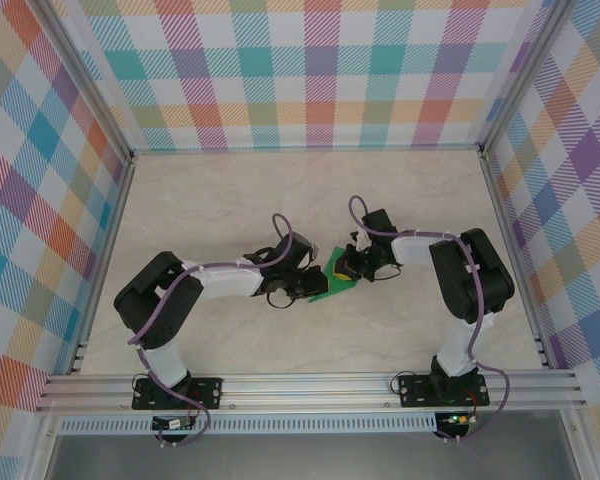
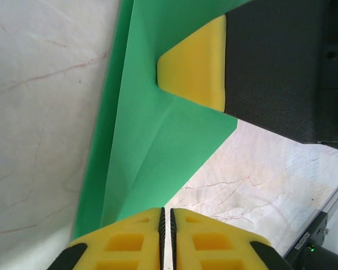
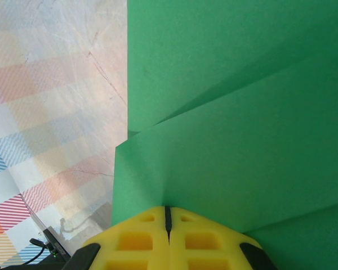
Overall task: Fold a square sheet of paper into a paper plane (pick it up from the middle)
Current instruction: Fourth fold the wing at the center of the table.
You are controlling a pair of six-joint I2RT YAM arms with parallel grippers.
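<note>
MID-FOLD: The green sheet [image 1: 332, 284] lies flat at mid-counter [image 1: 230, 200], just in front of both arms and btwn their tips. It is no longer a plain square: the wrist views show overlapped flaps w/ slanted edges and a few soft creases [image 2: 152, 129] [image 3: 242, 112]. It is not yet a slim dart.

The right tool [image 1: 348, 268] comes in from the far right side. Its jaws are closed tight, tip set on the paper [image 3: 168, 216]. The left wrist view shows one of its yellow pads [image 2: 194, 64] lying flat on the top layer, pressing rather than pinching.

The left tool [image 1: 313, 286] meets the sheet's opposite edge. Its jaws are all but together, w/ a hairline slit showing [image 2: 167, 225]. Can't tell if a paper edge sits in that slit or the tip merely bears down on it.

Step in hand, prob.: setting a crease. One tool pins the sheet while the other works the fold, w/ several folds left to go.

Next move, as judged, needs the pin kept firm, since thin paper on a smooth marbled counter would slide or spin. A tip must then get under one layer only, w/o dragging the others, and bring that flap over to line up w/ the centre crease.
</note>
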